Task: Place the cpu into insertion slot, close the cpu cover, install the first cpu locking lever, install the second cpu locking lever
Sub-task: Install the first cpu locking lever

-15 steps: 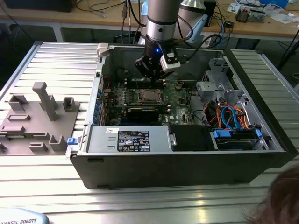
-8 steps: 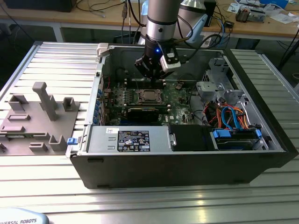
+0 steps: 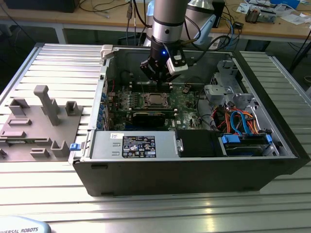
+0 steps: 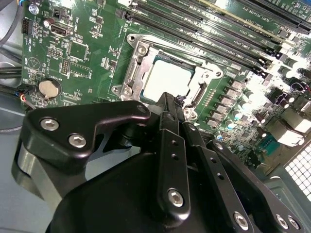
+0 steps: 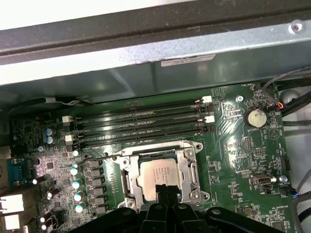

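Gripper [image 3: 158, 79] hangs inside the open case [image 3: 194, 170], just above the socket on the green board [image 3: 187, 101]. In both wrist views its black fingers [image 5: 167, 190] are pressed together with nothing between them, so the jaws are clenched on air. Their tips [image 4: 169, 99] sit over the socket's near edge; we cannot tell whether they touch it.

The cpu [image 5: 162, 175] lies flat in the socket, its silver-grey top showing through the window of the cover [image 5: 192, 167]. The cover is down around the chip and level with the board, seen also in the second wrist view, where the cpu [image 4: 167, 77] glares white inside the cover [image 4: 132, 73]. In the exterior view the cpu [image 3: 156, 99] sits mid-board, directly under the gripper.

1 thin lever [image 5: 102, 158] runs out from the socket's corner toward a row of capacitors – latched or not, we cannot tell. 4 long memory slots [image 5: 141, 124] lie beside the socket, and a coin cell [image 5: 254, 116] sits further along the board.

The case rests on a ribbed metal table [image 3: 58, 58]; a grey fixture [image 3: 34, 126] stands at the exterior view's left, close beside the case.
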Motion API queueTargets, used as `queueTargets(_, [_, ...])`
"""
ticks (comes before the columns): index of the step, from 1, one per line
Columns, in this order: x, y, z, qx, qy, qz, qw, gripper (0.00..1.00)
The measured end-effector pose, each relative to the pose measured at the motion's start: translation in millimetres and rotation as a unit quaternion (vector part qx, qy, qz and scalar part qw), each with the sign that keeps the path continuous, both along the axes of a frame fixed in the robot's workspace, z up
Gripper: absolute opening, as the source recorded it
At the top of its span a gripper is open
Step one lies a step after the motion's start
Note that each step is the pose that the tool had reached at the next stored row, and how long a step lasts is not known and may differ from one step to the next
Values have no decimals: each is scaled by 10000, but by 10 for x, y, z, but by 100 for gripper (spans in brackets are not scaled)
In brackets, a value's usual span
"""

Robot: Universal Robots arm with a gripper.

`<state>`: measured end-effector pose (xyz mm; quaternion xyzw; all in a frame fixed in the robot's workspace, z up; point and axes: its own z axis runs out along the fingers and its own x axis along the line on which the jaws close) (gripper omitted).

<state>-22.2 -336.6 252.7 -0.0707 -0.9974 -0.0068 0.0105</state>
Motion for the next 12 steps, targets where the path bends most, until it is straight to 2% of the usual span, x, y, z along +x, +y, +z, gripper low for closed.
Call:
queueTargets(7, [0,0,0,52,0,170,9998,11])
queueTargets(12, [0,0,1,51,2,332,9994,11])
